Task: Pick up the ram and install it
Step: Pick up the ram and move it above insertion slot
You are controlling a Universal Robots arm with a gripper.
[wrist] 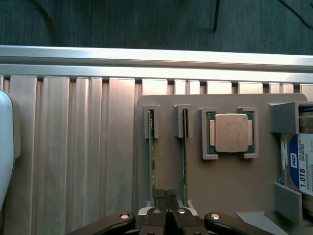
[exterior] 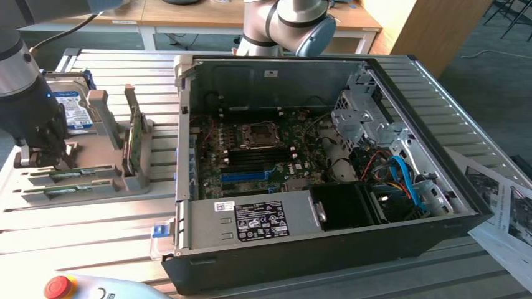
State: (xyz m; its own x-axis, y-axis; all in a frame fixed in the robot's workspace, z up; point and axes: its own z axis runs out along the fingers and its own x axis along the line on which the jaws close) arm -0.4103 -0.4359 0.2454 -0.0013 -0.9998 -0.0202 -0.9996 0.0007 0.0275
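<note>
Green, thin and light, the ram [wrist: 151, 156] looks stiff yet fragile; best pinched across its flat faces. Pincer [wrist: 166, 195] closed, empty, just beside it.

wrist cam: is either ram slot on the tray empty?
No, one ram stick fills one slot and a second ram stick fills the slot beside it on the grey tray.
</note>
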